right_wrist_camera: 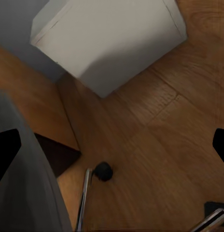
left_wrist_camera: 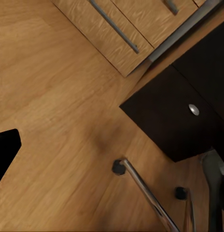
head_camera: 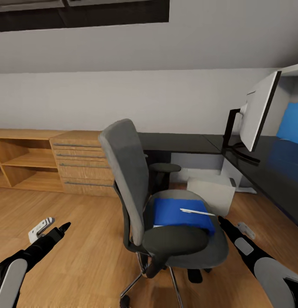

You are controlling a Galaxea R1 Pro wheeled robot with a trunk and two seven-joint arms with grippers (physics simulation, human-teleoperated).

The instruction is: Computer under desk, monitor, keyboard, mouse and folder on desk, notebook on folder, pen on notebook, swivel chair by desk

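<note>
The swivel chair stands in mid-floor, its grey back toward me and to the left. A blue folder lies on its seat, with the pale pen on top. The notebook, keyboard and mouse are out of view. The monitor stands on the black desk at the right. The light grey computer sits on the floor under the desk. My left gripper hangs low, left of the chair. My right gripper is just right of the seat, open, with one finger at each edge of its wrist view.
Light wooden drawers and open shelves line the back wall at the left. A blue wall panel shows behind the monitor. The desk's dark drawer unit and the chair's metal legs and castors stand on the plank floor.
</note>
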